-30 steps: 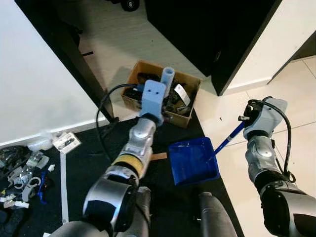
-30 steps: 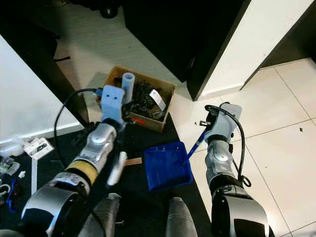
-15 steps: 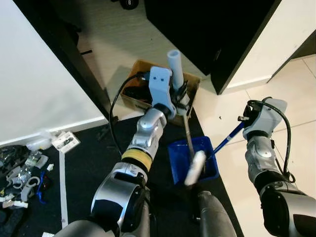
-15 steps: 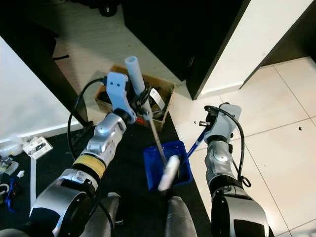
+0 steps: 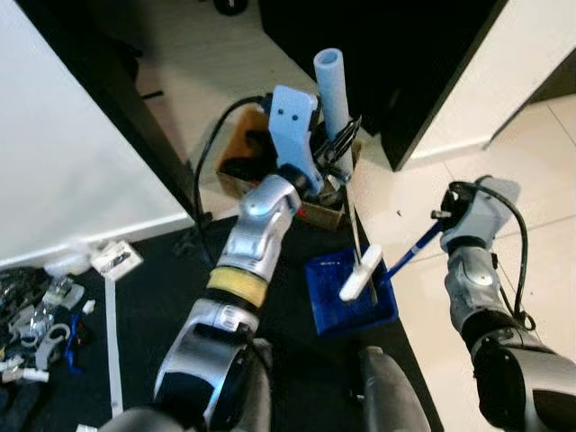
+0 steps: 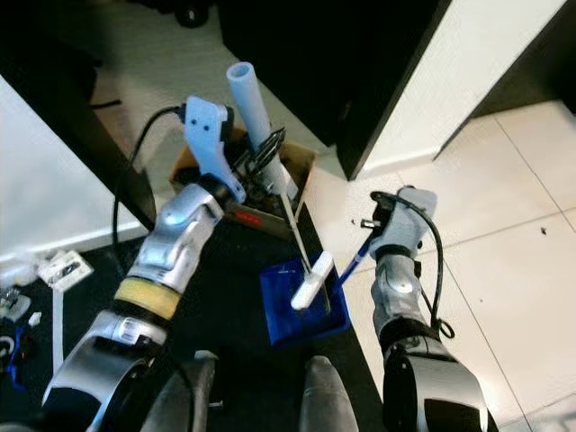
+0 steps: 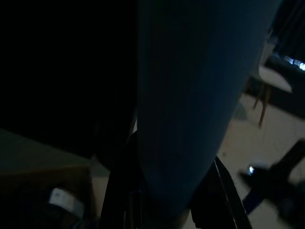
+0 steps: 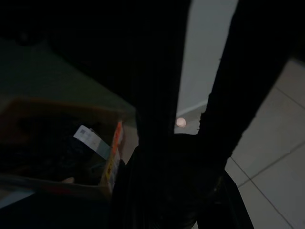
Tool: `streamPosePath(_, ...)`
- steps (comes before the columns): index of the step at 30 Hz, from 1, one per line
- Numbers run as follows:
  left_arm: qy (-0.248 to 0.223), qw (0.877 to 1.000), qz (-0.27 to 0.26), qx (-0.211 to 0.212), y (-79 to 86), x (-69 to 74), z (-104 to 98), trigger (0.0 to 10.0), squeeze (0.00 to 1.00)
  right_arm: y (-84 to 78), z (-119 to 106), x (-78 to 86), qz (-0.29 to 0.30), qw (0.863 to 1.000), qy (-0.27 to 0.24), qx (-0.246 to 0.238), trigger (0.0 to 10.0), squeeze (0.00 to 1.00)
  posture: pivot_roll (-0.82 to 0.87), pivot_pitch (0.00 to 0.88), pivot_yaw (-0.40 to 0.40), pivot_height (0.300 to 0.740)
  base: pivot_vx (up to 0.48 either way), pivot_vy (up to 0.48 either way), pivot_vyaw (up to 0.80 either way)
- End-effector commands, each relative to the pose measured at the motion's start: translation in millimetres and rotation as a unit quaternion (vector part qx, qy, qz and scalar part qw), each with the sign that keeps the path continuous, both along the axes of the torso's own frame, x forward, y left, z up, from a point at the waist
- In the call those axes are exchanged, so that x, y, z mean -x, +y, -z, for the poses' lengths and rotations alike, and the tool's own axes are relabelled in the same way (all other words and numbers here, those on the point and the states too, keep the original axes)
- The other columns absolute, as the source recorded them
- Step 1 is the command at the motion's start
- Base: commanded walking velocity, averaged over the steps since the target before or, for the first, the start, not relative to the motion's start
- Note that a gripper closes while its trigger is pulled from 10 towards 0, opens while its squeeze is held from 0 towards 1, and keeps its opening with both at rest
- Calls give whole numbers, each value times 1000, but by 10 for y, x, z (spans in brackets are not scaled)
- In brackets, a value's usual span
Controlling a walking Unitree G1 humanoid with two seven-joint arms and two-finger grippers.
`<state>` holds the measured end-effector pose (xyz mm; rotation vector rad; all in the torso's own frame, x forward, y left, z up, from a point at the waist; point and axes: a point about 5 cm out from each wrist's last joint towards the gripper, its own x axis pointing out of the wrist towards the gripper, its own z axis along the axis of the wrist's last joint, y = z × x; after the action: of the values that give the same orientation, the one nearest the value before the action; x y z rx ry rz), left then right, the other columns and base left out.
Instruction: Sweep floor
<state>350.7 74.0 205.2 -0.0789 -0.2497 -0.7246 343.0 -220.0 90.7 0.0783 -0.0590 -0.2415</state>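
Currently the left gripper (image 5: 331, 155) is clamped around the pale blue foam grip of a thin-shafted hand brush (image 5: 348, 211), held raised above the floor. Its thin metal shaft slants down to a small white brush head (image 5: 359, 274), which sits over, possibly touching, the blue plastic dustpan (image 5: 349, 295). The right gripper (image 5: 443, 223) holds the dustpan's long blue handle (image 5: 412, 250) at its upper end; the pan rests at the edge of the dark mat (image 5: 162, 306), beside the pale tiled floor (image 5: 540, 180).

Handling judgement: brush looks light, and the slim shaft probably flexes a little, so force at the head will be modest. The foam grip is the sensible hold: soft, not slippery. Dustpan is thin rigid plastic, light, liable to skid on tile unless the handle presses it down.

Containers: dustpan contents cannot be resolved from the head views; no obvious debris. Behind it stands an open brown cardboard box (image 5: 236, 178) filled with dark tangled items, apparently cables, plus a white label. The wrist views are very dark; the left one shows the foam grip close between the fingers.
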Motion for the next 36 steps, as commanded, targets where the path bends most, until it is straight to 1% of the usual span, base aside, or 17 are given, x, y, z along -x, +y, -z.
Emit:
streamPosePath(1, -8, 1000, 4, 7, 186, 66, -101, 10000, 0, 15, 104, 47, -1, 999, 16, -31, 10000, 0, 27, 238, -7, 740, 0, 0, 0)
streamPosePath(2, -8, 1000, 4, 7, 186, 66, -101, 10000, 0, 15, 104, 47, -1, 999, 16, -31, 10000, 0, 27, 238, -7, 740, 0, 0, 0)
streamPosePath(4, -11, 1000, -17, -7, 439, 100, -147, 10000, 0, 7, 100, 47, -4, 999, 10, -45, 10000, 0, 31, 207, -9, 740, 0, 0, 0)
streamPosePath(5, -11, 1000, -17, -7, 439, 100, -147, 10000, 0, 7, 100, 47, -4, 999, 10, -45, 10000, 0, 31, 207, -9, 740, 0, 0, 0)
streamPosePath(6, -9, 998, -37, -43, 656, 136, -112, 10000, 0, -11, 91, 46, -4, 999, 7, -53, 10000, 0, 34, 188, -12, 740, 0, 0, 0)
streamPosePath(7, -9, 998, -37, -43, 656, 136, -112, 10000, 0, -11, 91, 46, -4, 999, 7, -53, 10000, 0, 34, 188, -12, 740, 0, 0, 0)
streamPosePath(9, 1, 996, -50, -76, 791, 184, -48, 10000, 0, -34, 82, 46, -2, 998, 4, -59, 10000, 0, 36, 179, -12, 740, 0, 0, 0)
streamPosePath(12, 26, 984, -115, -137, 1025, 208, 192, 10000, 0, -107, 17, 34, 10, 997, -16, -75, 10000, 0, 33, 158, -11, 740, 0, 0, 0)
streamPosePath(13, 26, 984, -115, -137, 1025, 208, 192, 10000, 0, -107, 17, 34, 10, 997, -16, -75, 10000, 0, 33, 158, -11, 740, 0, 0, 0)
streamPosePath(16, 44, 964, -215, -152, 1228, 209, 360, 10000, 0, -205, -138, -13, 14, 995, -51, -83, 10000, 0, 22, 139, -9, 740, 0, 0, 0)
streamPosePath(18, 46, 959, -233, -154, 1261, 210, 376, 10000, 0, -223, -169, -23, 14, 995, -57, -84, 10000, 0, 22, 139, -9, 740, 0, 0, 0)
streamPosePath(20, 47, 928, -322, -181, 1459, 195, 466, 10000, 0, -301, -358, -83, 9, 992, -91, -84, 10000, 0, 13, 126, -10, 740, 0, 0, 0)
streamPosePath(22, 51, 926, -331, -177, 1480, 196, 482, 10000, 0, -307, -384, -91, 7, 992, -96, -84, 10000, 0, 6, 121, -11, 740, 0, 0, 0)
streamPosePath(27, 81, 927, -340, -134, 1467, 200, 554, 10000, 0, -318, -480, -124, 1, 990, -112, -85, 10000, 0, 5, 109, -15, 740, 0, 0, 0)
streamPosePath(30, 124, 927, -342, -88, 1383, 207, 697, 10000, 0, -325, -562, -147, 0, 987, -129, -93, 10000, 0, 3, 107, -13, 740, 0, 0, 0)
streamPosePath(32, 142, 926, -338, -92, 1315, 222, 808, 10000, 0, -335, -649, -168, 0, 984, -148, -99, 10000, 0, 3, 107, -13, 740, 0, 0, 0)
streamPosePath(36, 145, 927, -330, -104, 1248, 241, 898, 10000, 0, -341, -796, -218, -5, 978, -172, -120, 10000, 0, -4, 112, -8, 740, 0, 0, 0)
